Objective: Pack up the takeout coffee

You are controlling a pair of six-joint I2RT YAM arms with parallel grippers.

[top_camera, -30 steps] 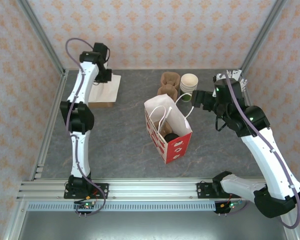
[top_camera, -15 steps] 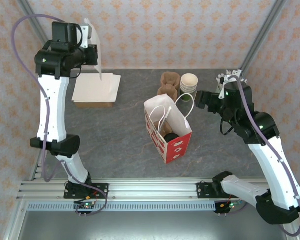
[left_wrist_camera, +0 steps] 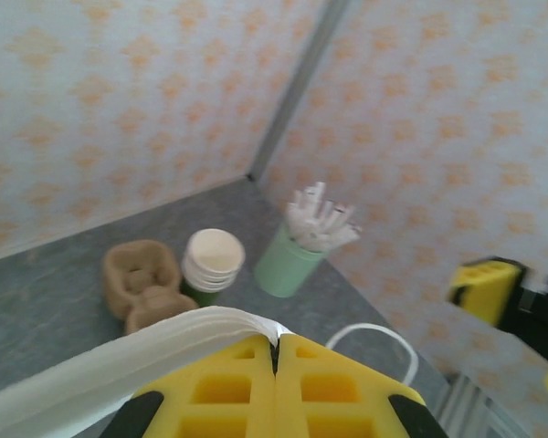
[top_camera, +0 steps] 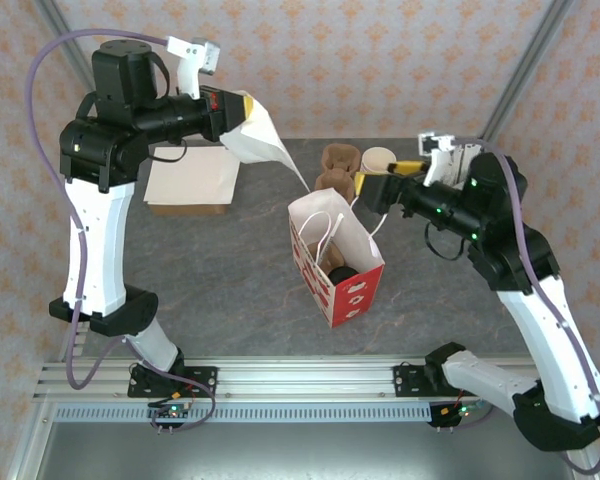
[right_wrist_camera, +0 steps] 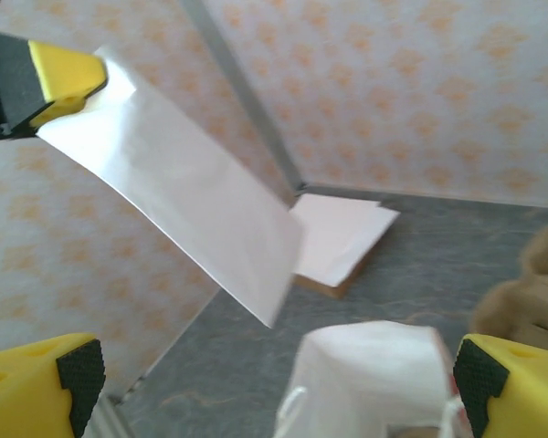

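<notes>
Takeout coffee (top_camera: 340, 272) down in open bag (top_camera: 358, 290), just below right gripper (right_wrist_camera: 276, 374), spread wide, empty, left gripper (left_wrist_camera: 276, 351) clamped on paper sheet (top_camera: 263, 140) above bag rim

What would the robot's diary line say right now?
left claw: shut on white paper, held high | right claw: open, by bag | takeout coffee: inside bag

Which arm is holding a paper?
The left. The left end effector pinches a white sheet; the right end effector is open, holding nothing.
</notes>
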